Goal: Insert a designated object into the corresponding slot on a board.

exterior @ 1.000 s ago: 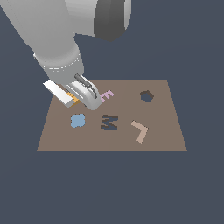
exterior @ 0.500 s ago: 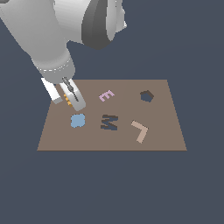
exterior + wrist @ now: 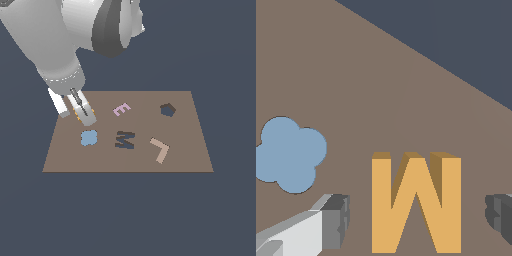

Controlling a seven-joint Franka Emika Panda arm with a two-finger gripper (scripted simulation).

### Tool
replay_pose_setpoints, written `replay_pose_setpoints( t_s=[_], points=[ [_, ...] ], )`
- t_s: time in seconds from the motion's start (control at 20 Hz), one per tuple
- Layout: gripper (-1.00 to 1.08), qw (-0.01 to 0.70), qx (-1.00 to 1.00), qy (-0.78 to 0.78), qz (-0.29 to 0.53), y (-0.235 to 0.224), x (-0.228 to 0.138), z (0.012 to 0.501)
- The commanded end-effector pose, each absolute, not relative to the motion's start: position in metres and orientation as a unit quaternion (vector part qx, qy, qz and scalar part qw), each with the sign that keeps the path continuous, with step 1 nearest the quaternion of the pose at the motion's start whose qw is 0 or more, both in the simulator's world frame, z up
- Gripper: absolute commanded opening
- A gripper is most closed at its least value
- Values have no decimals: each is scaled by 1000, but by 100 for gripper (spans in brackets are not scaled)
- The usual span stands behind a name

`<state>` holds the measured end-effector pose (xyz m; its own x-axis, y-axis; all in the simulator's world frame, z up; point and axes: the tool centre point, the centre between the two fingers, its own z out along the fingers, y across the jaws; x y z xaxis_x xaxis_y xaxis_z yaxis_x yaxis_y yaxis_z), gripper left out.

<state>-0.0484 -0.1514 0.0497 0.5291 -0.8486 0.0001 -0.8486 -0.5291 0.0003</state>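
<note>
The orange M-shaped designated object [image 3: 416, 202] lies flat on the brown board [image 3: 185, 155], near its far corner on the exterior view's left. My gripper [image 3: 76, 115] is down over it and open. In the wrist view the M sits between the two fingers [image 3: 331, 220] with a gap on each side, touching neither. In the exterior view the fingers hide most of the M. The dark M-shaped slot [image 3: 125, 139] is at the board's middle, to the exterior view's right of the gripper and nearer the camera.
A blue cloud-shaped piece [image 3: 89, 137] lies just in front of the gripper. A pale pink E [image 3: 121, 109], a dark pentagon cutout [image 3: 167, 109] and a tan L-shaped piece [image 3: 160, 149] also sit on the board. The surroundings are plain dark ground.
The gripper has moved toward the exterior view's left, away from the pink E, and come down over the orange M. Nothing on the board has shifted.
</note>
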Motion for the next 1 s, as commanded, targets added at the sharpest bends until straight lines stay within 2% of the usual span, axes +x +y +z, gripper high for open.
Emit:
replay_pose_setpoints(
  t_s=[0.0,0.45,0.5,0.95],
  points=[
    [100,0,874,-485,0,-152,-48,48],
    [100,0,875,-485,0,-151,-49,30],
    [-100,0,875,-485,0,-151,-49,30],
    [-100,0,875,-485,0,-151,-49,30]
  ],
)
